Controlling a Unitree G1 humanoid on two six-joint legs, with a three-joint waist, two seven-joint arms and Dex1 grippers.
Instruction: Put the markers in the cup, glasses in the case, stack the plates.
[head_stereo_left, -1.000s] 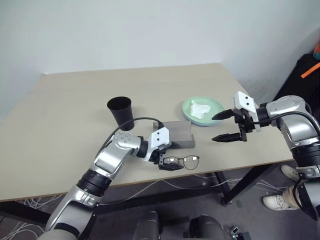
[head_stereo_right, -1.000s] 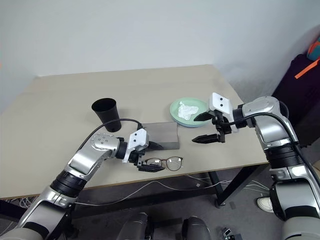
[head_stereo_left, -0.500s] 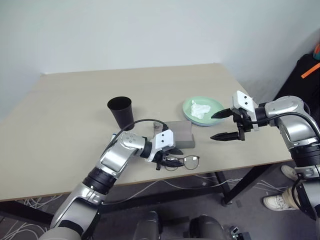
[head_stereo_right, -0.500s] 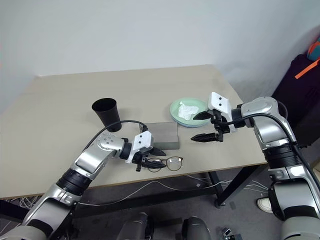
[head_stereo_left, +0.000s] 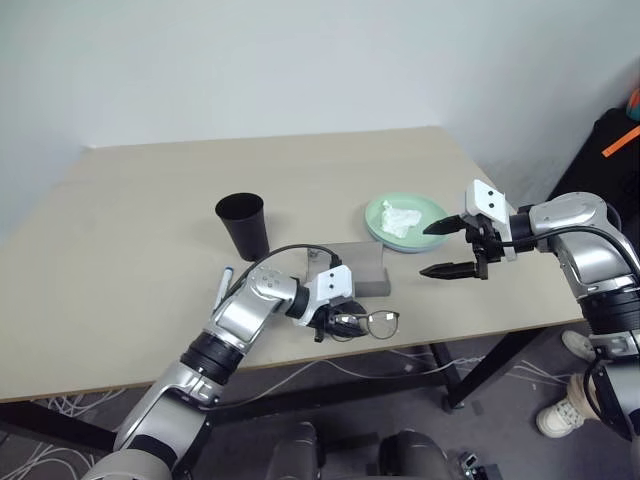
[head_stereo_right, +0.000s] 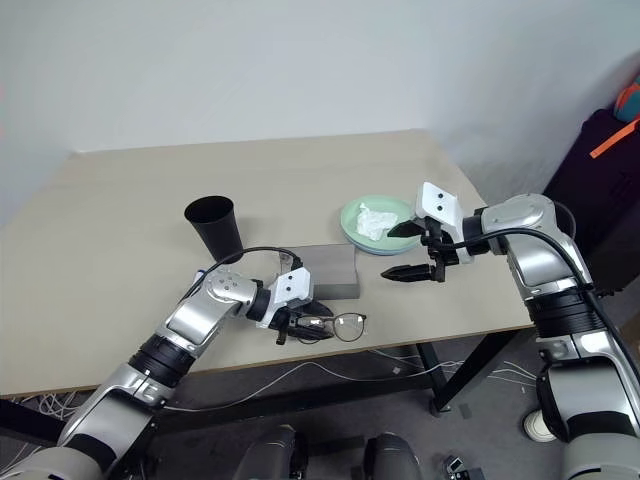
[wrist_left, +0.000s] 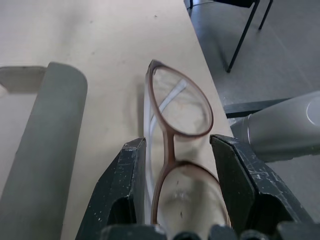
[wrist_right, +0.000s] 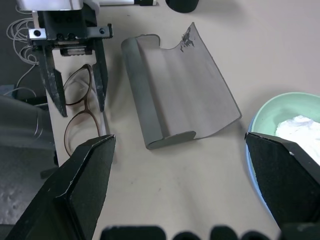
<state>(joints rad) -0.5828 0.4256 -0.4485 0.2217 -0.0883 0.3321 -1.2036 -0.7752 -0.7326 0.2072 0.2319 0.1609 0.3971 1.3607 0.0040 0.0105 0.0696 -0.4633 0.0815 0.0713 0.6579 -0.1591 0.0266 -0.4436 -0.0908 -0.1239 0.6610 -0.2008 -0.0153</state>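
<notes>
While the cup (head_stereo_left: 241, 222) stood far on the left, the left gripper (head_stereo_left: 333, 322) had sunk onto the glasses (head_stereo_left: 367, 322) at the table's (head_stereo_left: 130, 230) near edge and narrowed its jaws, which now straddled the frame without clearly pinching it. That suggested the grasp was about to close. Just beyond lay the case (head_stereo_left: 365, 268). Right of it, the right gripper (head_stereo_left: 450, 248) hovered released beside the mint plate (head_stereo_left: 432, 209).

Glasses (head_stereo_left: 367, 323): you see them flat at the bench edge.
Case (head_stereo_left: 357, 268): grey, open, just beyond.
Cup (head_stereo_left: 243, 224): black, upright.
</notes>
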